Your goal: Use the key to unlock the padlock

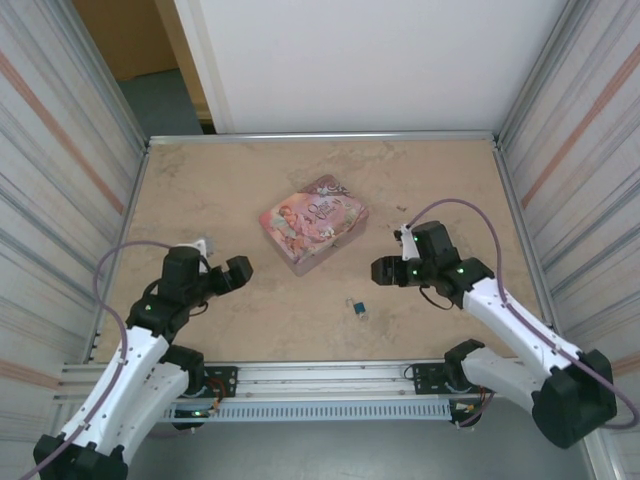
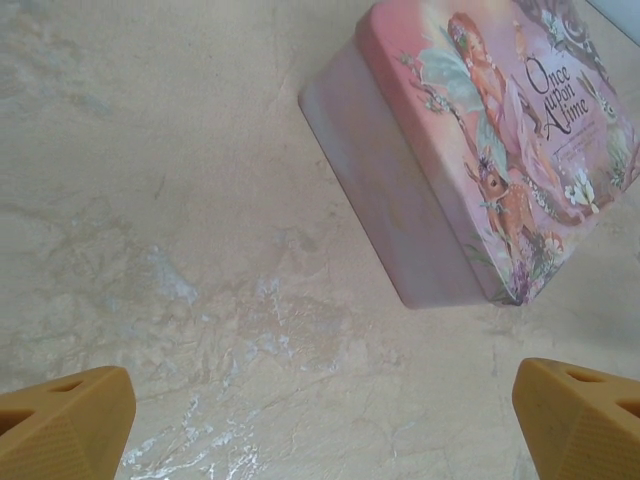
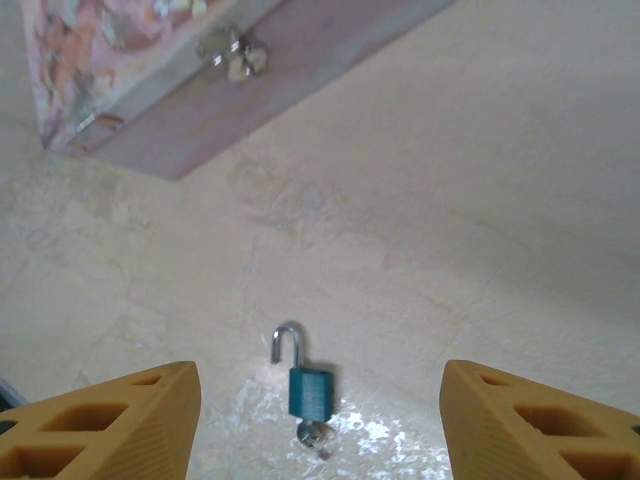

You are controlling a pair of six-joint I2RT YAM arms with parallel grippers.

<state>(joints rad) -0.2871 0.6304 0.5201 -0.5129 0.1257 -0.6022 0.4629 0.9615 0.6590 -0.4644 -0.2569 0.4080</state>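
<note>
1. Nearest to the arm bases, I saw the padlock lying flat on the table, right of centre and free of both arms.
2. In the right wrist view its blue-teal body lay on the bare surface with the shackle pointing far. One leg of the shackle stood clear of the body. A small silver piece showed at the near end of the body, too blurred for me to call it the key.
3. Just beyond it on the right, the right gripper hung above the table with its fingers spread apart, grasping nothing.
4. On the left, the left gripper hovered with its fingers released wide over bare table.
5. Farthest out, the pink tin sat near the table's centre between the two grippers. Its lid was down and its small metal latch faced the right gripper.
</note>
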